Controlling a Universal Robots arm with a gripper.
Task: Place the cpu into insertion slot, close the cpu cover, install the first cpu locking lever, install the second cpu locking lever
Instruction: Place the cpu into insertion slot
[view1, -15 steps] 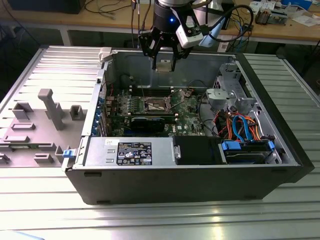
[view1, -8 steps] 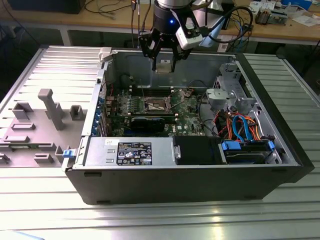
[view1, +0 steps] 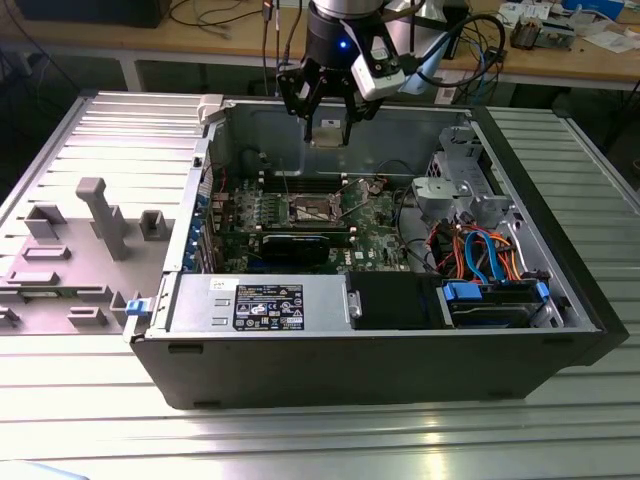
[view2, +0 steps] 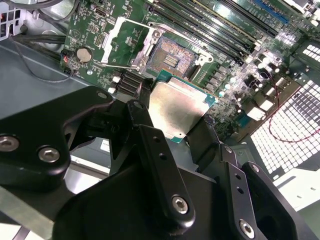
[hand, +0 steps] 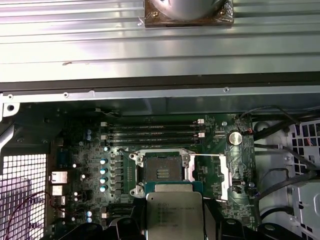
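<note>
My gripper (view1: 327, 128) is clenched on the cpu (view2: 177, 112), gripping 2 opposite edges and holding it in the air above the open computer case (view1: 400, 372). In the exterior view, the insertion slot (view1: 308, 208) lies bare at my 6 o'clock, well apart from the chip. The cpu cover (hand: 223, 175) seems swung open at the slot's 2 o'clock.

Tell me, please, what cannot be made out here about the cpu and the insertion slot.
cpu: one end cut off by the first wrist view's edge; underside faces away in both wrist views.
insertion slot: one rim hidden behind the cpu in the first wrist view; contacts too small in the exterior view.
</note>
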